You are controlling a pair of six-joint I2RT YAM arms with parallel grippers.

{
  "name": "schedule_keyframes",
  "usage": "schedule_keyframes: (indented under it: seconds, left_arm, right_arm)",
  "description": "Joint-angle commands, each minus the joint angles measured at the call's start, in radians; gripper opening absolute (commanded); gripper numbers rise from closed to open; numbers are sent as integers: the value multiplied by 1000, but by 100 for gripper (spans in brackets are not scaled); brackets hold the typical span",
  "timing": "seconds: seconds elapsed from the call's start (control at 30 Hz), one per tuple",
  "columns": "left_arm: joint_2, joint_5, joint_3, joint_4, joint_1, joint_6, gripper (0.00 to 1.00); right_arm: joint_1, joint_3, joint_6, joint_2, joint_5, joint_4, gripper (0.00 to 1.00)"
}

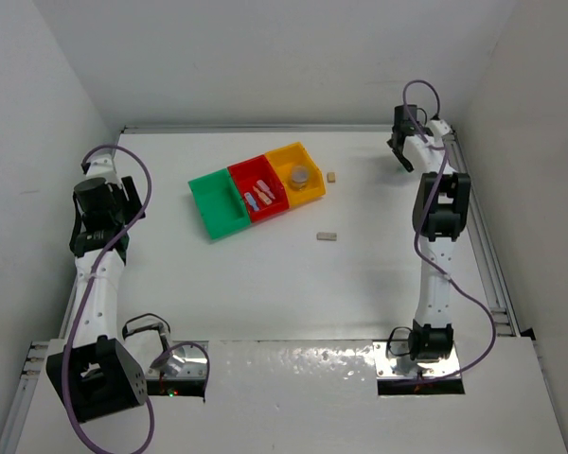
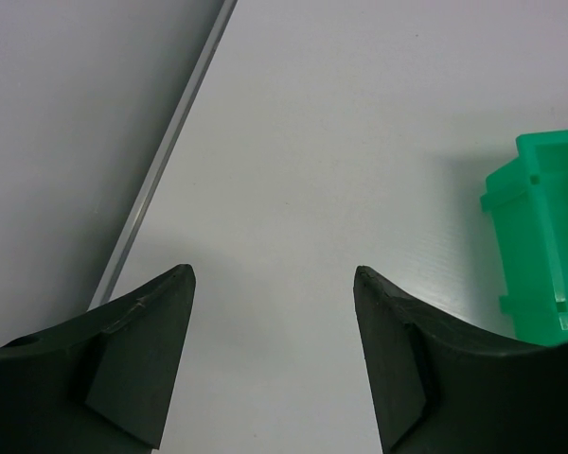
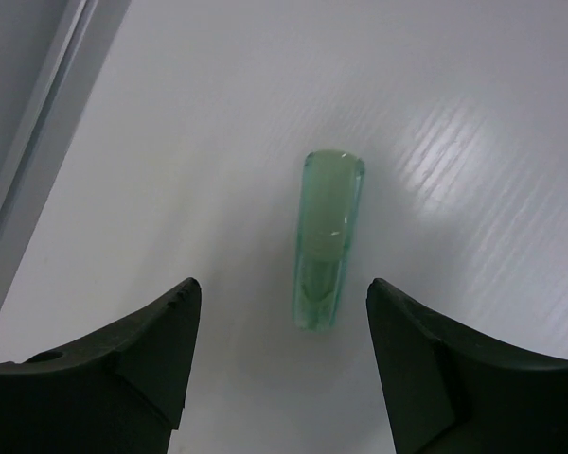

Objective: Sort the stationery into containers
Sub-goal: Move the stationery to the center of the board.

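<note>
Mint green piece (image 3: 327, 241) lies loose on the white table (image 3: 218, 113), held by nothing.
Your right gripper (image 3: 279, 284) stands spread and empty; the piece lies in line with the gap, touching neither finger. Your left gripper (image 2: 270, 274) is spread too, with the green bin (image 2: 540, 236) off to its side. Pastel pieces (image 1: 258, 197) sit in the red bin (image 1: 239, 182) and the grey roll (image 1: 300, 175) in the orange-yellow bin (image 1: 310, 195). One tan block (image 1: 331, 176) rests just beside that bin, and a second tan block (image 1: 327, 235) lies nearer you.

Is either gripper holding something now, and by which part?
Nothing is held. The left gripper and right gripper are open; the mint green piece lies untouched between the right jaws.
</note>
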Motion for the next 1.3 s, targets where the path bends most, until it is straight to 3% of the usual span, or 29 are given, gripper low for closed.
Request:
schedule_keyframes:
  seconds: [0.0, 0.37, 0.47, 0.6, 0.73, 0.93, 1.07, 1.27]
  left_arm:
    - [-12, -17, 2, 37, 17, -10, 66]
    - [-11, -49, 8, 69, 26, -9, 68]
    - [-14, -60, 5, 75, 26, -9, 69]
    - [-18, -75, 2, 77, 26, -4, 69]
    - [-26, -89, 2, 86, 26, 4, 70]
    - [-43, -100, -1, 105, 26, 18, 71]
    - [-58, -106, -9, 112, 26, 22, 71]
    - [-75, -109, -21, 123, 17, 33, 71]
  right_arm:
    - [-37, 24, 105, 18, 4, -21, 69]
    - [-86, 67, 195, 82, -157, -109, 62]
    - [-98, 45, 237, 84, -199, -123, 54]
    - [-106, 8, 243, 66, -227, -124, 35]
    - [-116, -32, 251, 41, -233, -135, 34]
    - [-133, -70, 190, 13, -231, -205, 20]
    - [-140, -180, 111, -48, -245, -199, 22]
    - [-140, -268, -11, -99, -279, -221, 36]
